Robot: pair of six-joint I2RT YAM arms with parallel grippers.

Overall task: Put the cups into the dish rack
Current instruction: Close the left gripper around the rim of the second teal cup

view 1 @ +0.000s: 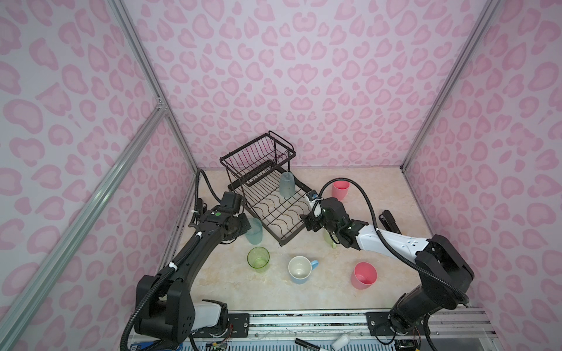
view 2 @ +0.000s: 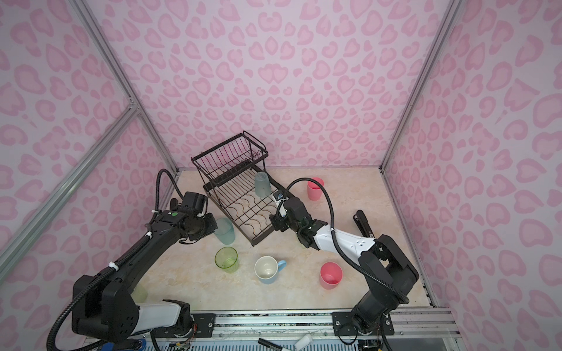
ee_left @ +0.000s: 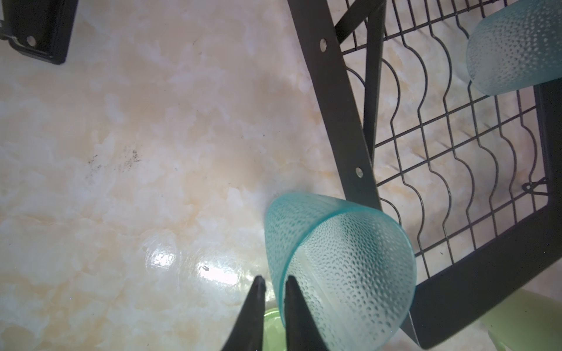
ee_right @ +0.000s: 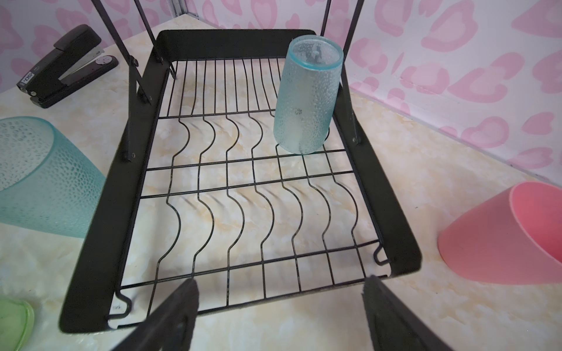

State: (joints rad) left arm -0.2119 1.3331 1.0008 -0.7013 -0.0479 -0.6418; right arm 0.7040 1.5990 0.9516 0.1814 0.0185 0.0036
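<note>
A frosted blue tumbler (ee_left: 340,267) is being pinched by its rim wall in the left gripper (ee_left: 273,281). The jaws are being kept narrow, with one finger inside the mouth and one outside. The tumbler is being held tilted just beside the long left side of the dish rack (ee_right: 100,218), outside it. Whether its base is touching the counter (view 1: 304,297) cannot be told.

A second frosted tumbler (view 1: 287,184) is being carried mouth down on the rack's lower tray, at its far right side, just in front of the raised upper basket. The rest of the tray is being left bare.

The right gripper (ee_right: 279,304) is being held over the near end of the tray, with its jaws wide apart and nothing between them.

On the counter in front of the rack, a green tumbler (view 1: 258,258), a light-blue mug (view 1: 300,269) and a pink cup (view 1: 363,275) are being left upright in a loose row. A second pink cup (view 1: 340,190) is being left upright to the right of the rack. A lime mug (view 1: 330,240) is being mostly hidden under the right arm. A black stapler (view 1: 389,221) is lying near the right wall.
</note>
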